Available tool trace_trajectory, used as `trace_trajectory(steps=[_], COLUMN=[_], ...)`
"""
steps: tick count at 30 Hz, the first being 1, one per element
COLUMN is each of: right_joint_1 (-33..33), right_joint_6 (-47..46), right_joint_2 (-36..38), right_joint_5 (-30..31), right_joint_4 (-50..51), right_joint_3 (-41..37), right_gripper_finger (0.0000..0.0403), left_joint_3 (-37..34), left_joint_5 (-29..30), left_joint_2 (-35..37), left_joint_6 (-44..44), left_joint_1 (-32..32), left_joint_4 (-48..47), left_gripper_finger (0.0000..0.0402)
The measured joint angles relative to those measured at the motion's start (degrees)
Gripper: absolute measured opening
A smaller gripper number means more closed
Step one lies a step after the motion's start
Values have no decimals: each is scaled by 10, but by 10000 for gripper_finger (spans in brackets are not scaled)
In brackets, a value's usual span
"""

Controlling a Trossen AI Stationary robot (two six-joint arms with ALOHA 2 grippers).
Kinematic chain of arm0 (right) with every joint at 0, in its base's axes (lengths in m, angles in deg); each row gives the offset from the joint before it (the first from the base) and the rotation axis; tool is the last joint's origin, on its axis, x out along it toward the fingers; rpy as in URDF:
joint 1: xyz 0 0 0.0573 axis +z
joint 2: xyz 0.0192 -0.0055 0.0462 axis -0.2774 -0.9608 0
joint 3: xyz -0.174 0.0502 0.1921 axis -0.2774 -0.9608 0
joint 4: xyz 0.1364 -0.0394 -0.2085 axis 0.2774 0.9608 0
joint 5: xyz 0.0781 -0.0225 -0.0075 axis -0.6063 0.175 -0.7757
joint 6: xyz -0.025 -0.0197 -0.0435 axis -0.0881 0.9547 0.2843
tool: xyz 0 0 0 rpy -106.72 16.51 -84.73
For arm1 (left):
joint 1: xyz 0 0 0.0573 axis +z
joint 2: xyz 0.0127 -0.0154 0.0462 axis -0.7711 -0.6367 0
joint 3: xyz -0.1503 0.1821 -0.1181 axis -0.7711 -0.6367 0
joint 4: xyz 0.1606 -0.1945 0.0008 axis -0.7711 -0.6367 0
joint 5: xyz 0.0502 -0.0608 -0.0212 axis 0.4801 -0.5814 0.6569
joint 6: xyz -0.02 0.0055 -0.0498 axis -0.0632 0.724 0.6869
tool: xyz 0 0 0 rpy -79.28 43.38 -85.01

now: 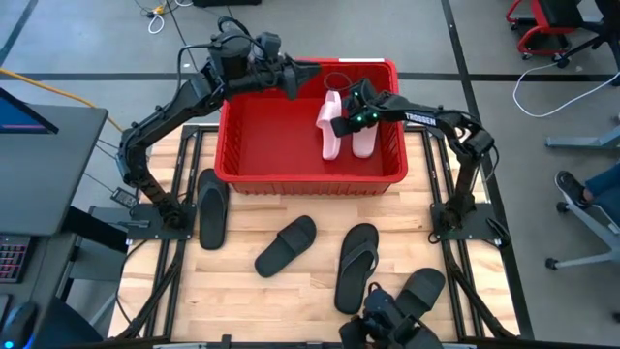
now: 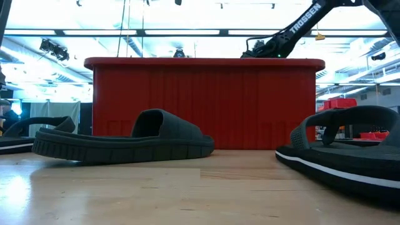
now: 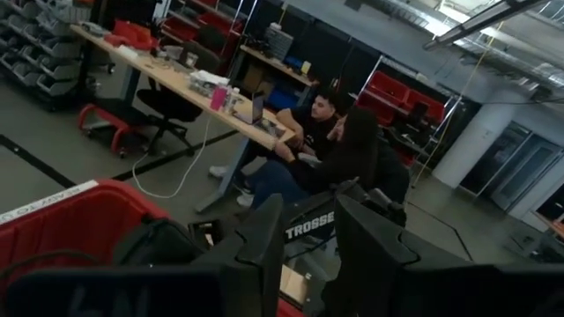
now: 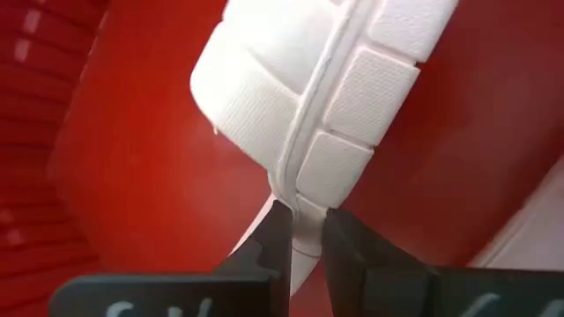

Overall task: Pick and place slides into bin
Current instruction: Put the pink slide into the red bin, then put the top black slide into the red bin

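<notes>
The red bin (image 1: 232, 145) stands at the table's far middle. My right gripper (image 1: 342, 114) is inside it, shut on a pale pink slide (image 1: 330, 126) that stands on its edge. A second pale slide (image 1: 364, 143) lies on the bin floor beside it. My left gripper (image 1: 308, 74) hovers open and empty over the middle of the bin's far rim. Two black slides (image 1: 211, 208) (image 1: 286, 244), a black flip-flop (image 1: 356, 267) and one more black slide (image 1: 422, 289) lie flat on the table in front of the bin. My right gripper pinches the pale slide's sole edge (image 4: 300, 204) between its two fingers (image 4: 275, 236), which lie across the edge. It comes in from the table's right, slanting down into the bin. The slide's treaded underside (image 4: 352, 97) faces the camera. Whether the slide touches the bin floor, I cannot tell.
In the low view the bin's near wall (image 2: 206, 106) stands behind a black slide (image 2: 125, 139) and the flip-flop (image 2: 350, 147). A dark camera mount (image 1: 387, 325) sits at the table's near edge. People sit at a desk (image 3: 326, 132) beyond the table.
</notes>
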Motion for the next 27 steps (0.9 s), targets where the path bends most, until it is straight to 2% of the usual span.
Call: trace_trajectory(steps=[7,19,27], right_joint_1=[-20,-23,-11], right_joint_6=[13,22,16], right_joint_2=[-1,1,74], right_joint_5=[32,44,49], right_joint_4=[-17,-14,-12], right_joint_3=[0,-2,-3], right_gripper_finger=[68,179,187], left_joint_3=[0,0,0], left_joint_5=[1,1,1], left_joint_2=[0,0,0], left_joint_6=[0,-1,0], left_joint_1=[0,-1,-6], left_joint_4=[-31,-43,-46], left_gripper_finger=[107,107,107])
